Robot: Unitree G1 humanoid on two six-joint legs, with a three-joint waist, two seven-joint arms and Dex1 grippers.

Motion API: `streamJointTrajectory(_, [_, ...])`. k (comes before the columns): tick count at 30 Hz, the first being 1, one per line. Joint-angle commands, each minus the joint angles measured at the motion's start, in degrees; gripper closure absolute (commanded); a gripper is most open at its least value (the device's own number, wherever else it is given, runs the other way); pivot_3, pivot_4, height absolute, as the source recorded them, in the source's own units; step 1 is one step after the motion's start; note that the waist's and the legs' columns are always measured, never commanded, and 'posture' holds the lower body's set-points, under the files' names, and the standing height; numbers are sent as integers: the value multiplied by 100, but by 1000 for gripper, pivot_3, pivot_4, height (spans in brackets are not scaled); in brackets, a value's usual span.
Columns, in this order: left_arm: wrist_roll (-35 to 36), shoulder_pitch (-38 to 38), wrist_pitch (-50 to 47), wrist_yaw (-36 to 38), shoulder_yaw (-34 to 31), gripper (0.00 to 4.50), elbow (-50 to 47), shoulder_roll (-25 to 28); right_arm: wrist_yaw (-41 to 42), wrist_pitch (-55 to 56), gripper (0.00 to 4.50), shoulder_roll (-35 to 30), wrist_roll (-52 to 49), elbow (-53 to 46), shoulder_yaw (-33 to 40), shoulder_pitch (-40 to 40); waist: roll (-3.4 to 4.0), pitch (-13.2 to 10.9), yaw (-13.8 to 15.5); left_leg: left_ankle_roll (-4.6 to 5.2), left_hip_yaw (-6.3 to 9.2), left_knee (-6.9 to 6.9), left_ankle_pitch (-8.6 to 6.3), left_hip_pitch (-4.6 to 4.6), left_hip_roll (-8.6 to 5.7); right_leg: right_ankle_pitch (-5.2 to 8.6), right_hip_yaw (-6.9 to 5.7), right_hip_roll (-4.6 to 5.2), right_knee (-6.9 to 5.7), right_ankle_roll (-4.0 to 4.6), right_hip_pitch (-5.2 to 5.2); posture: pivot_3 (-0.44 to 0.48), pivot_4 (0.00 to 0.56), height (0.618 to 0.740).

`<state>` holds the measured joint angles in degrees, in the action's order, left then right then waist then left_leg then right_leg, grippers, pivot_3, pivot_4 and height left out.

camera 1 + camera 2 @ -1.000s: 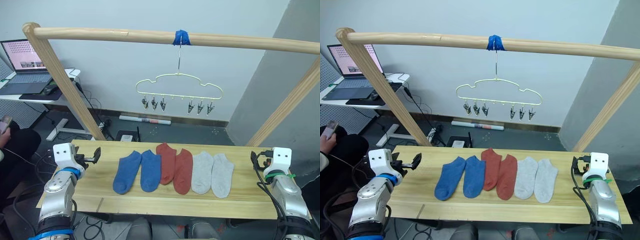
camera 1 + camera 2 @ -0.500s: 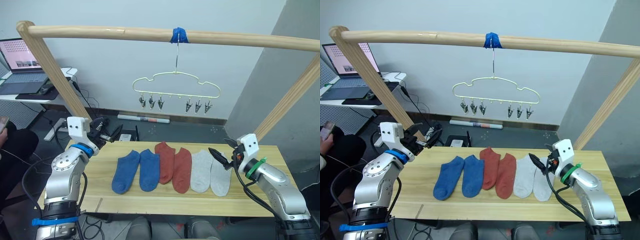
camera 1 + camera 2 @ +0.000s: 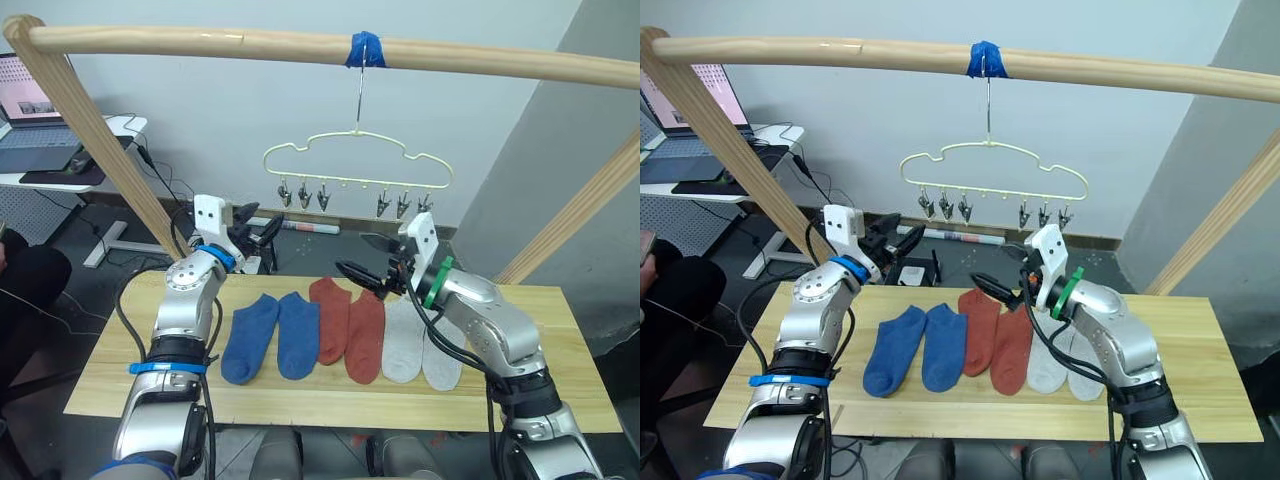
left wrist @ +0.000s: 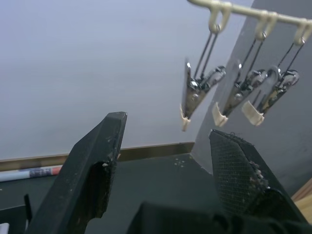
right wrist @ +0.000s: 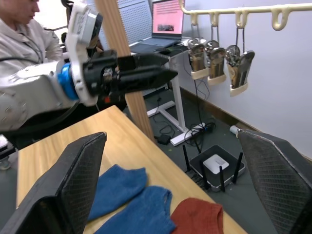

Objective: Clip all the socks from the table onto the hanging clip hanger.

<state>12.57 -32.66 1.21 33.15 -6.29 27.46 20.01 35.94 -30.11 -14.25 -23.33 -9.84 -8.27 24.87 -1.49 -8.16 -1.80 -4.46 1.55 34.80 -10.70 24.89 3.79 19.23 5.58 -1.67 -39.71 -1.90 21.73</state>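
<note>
Six socks lie in a row on the wooden table (image 3: 130, 340): two blue socks (image 3: 262, 335), two rust red socks (image 3: 350, 320) and two light grey socks (image 3: 420, 340). The pale-yellow clip hanger (image 3: 355, 160) hangs by its hook above the table's far edge, with metal clips (image 4: 195, 92) along its lower bar. My left gripper (image 3: 258, 224) is raised at the hanger's left end, open and empty, pointing at the leftmost clips. My right gripper (image 3: 360, 262) hovers open and empty over the far ends of the red socks, below the hanger.
A wooden bar (image 3: 200, 42) on slanted posts (image 3: 90, 130) carries the hanger, fixed with blue tape (image 3: 364, 48). A white desk (image 3: 60, 165) with a laptop stands at the far left. A person (image 5: 29, 34) sits beside it. A router (image 5: 214, 163) lies on the floor behind the table.
Both arms have risen and swung inward from the table's ends toward the hanger. The left gripper now sits by the leftmost clips, the right one over the red socks. The socks have not moved.
</note>
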Motion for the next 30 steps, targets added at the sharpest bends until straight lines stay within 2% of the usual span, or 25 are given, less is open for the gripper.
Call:
streamJointTrajectory(1, [-60,-210,298,-68,-11,1478,-88,-26,-31,195,0,61,61,-25,36,167,0,-2,-4,1,0,4,-1,-1,-1,0,1,0,-7,0,-1,-36,141,740])
streamJointTrajectory(11, [-304,-509,847,-682,-29,1478,346,-396,-122,248,0,178,170,52,117,376,1,-4,-23,10,-1,27,8,-16,-7,-8,4,-1,-27,-2,-14,-44,138,740])
streamJointTrajectory(30, [-409,-1007,1337,-955,-27,1478,1268,-535,-178,140,0,134,104,-140,213,408,0,-5,-105,10,-1,25,7,-15,-7,-12,3,-1,-26,5,-15,-78,141,740])
